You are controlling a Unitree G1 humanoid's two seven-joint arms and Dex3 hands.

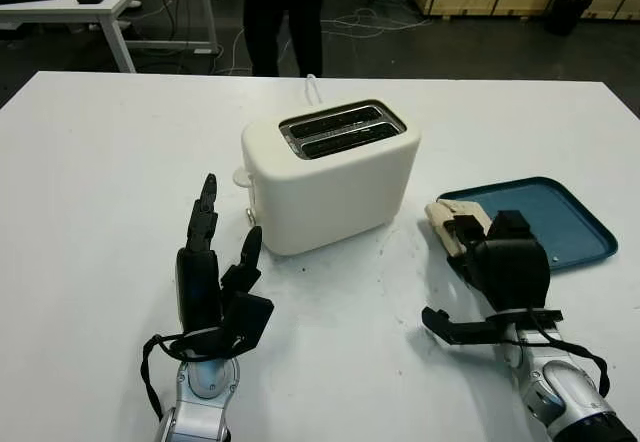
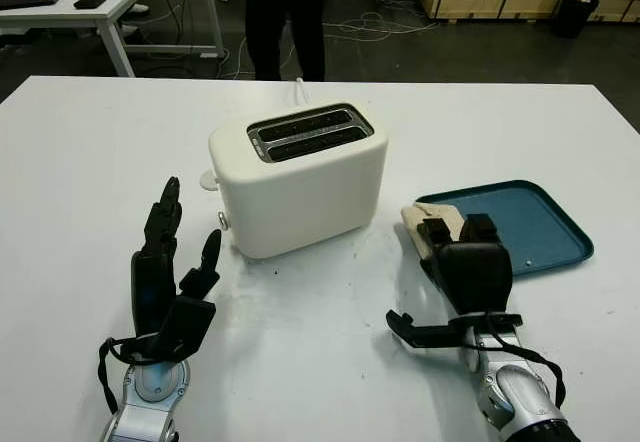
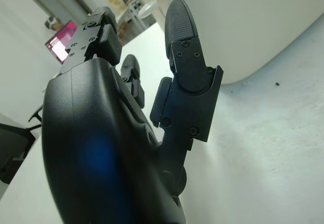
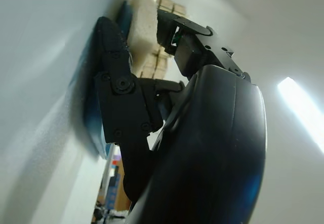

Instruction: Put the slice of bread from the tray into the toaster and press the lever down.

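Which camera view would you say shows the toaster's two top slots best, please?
The left eye view: both slots of the cream plastic toaster face the camera, empty. The right eye view shows nearly the same; the left wrist view catches its side wall.

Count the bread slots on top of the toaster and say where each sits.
2. Both run side by side along the top of the toaster: the far slot nearer the standing person, the near slot nearer the robot.

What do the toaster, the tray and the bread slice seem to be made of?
Toaster: probably cream plastic, smooth with soft sheen; slot rims look metal. Tray: likely moulded teal plastic, matt, with a raised rim. Bread slice: pale, porous crumb, perhaps foam; right hand is closing on it.
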